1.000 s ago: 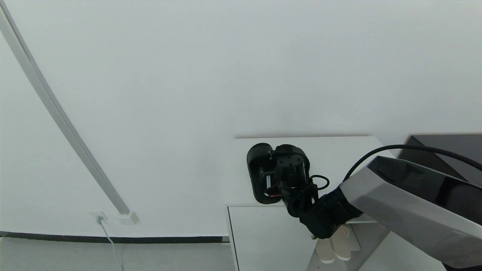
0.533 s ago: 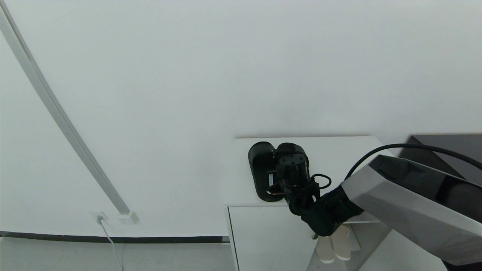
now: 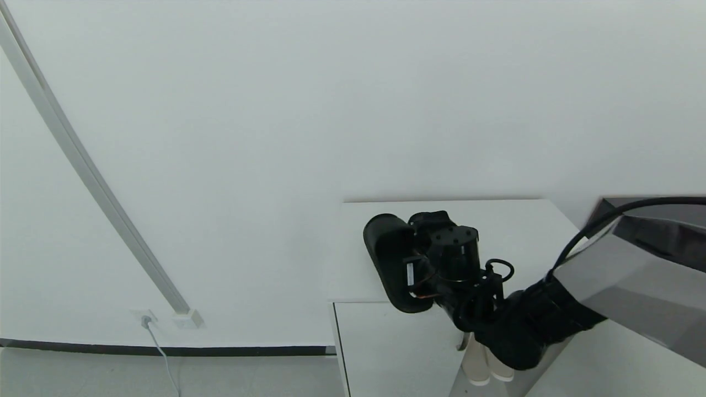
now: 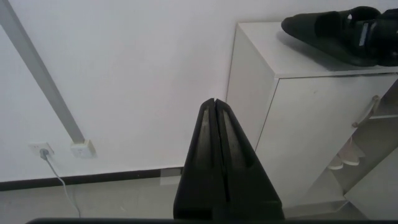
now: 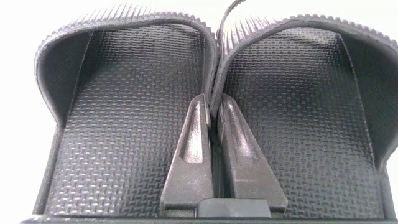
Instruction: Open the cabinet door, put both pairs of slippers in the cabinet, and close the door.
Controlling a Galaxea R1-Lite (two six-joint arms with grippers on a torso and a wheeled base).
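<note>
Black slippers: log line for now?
right pincer: shut on black slippers | place: cabinet top, front edge | white slippers: inside cabinet | left pincer: shut, empty

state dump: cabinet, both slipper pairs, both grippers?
cabinet: right side open, left panel shut
black slippers: pinched together at their inner walls, over the cabinet top's front edge
white slippers: side by side inside the open side
right gripper: jaws shut on the black slippers
left gripper: jaws shut, empty

Paired black slippers (image 3: 391,259) over open cabinet (image 3: 518,231); white slippers (image 3: 477,370) inside.
</note>
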